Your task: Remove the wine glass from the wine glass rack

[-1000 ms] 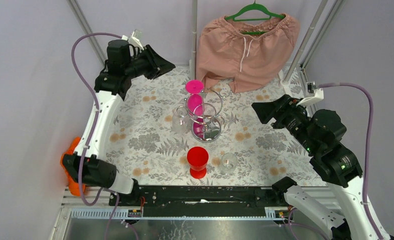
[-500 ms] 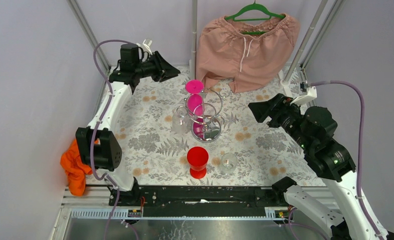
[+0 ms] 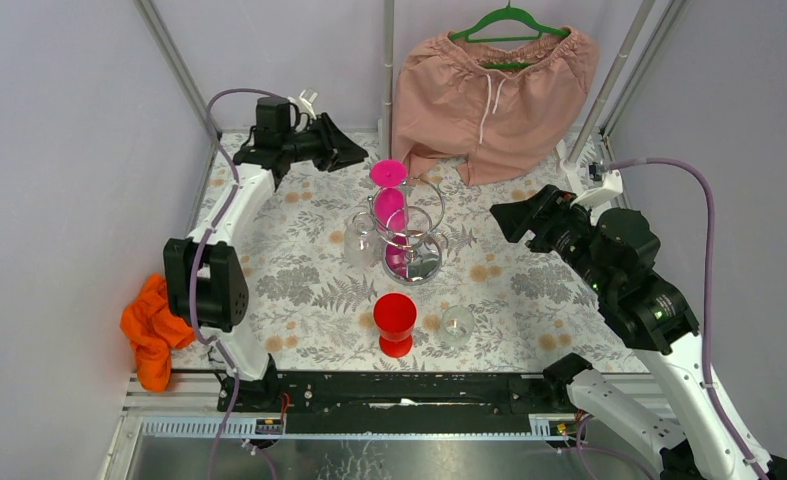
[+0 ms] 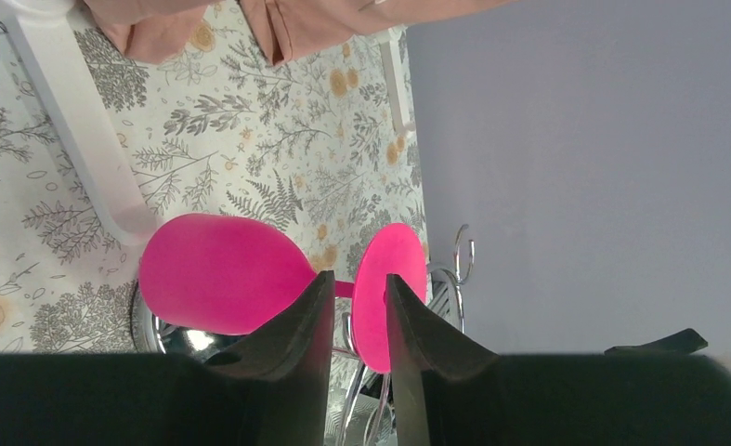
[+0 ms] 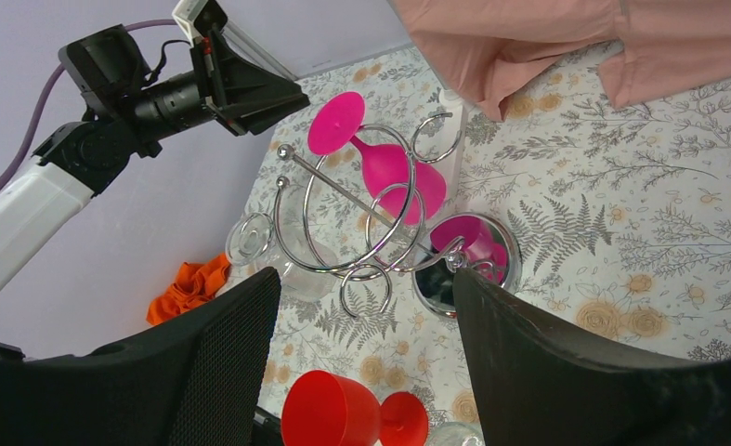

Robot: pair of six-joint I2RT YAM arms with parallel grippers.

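Hanging foot-up in the shiny chrome wire rack (image 3: 427, 262) at the middle of the surface (image 3: 299, 285), the glossy magenta wine glass (image 5: 400, 177) is what we look at first. Its long axis is tilted. The flat round foot points up and toward the far left corner. The rounded bowl points down toward the rack's mirror-like round base, where we see a pink reflection. The thin stem runs through the looped rings of bright thin wire. There are several rings, and we cannot count them surely.

The left hand (image 4: 358, 279) sits just beside the foot without touching it. Its black fingers stand narrow with a slim gap between them and hold nothing; through its own camera we see the stem beyond that gap. The right hand (image 5: 363, 277) is well apart on the right, facing the rack, its fingers spread wide and empty.

We count one magenta glass, two clear ones and one red. The first clear glass (image 3: 361, 240) is just beside the rack on its left, and we cannot tell whether it hangs from a ring. The second clear glass (image 3: 457, 322) stands on the surface next to the opaque red goblet (image 3: 395, 318). The surface wears a pale cloth printed with grey ferns and orange flowers.
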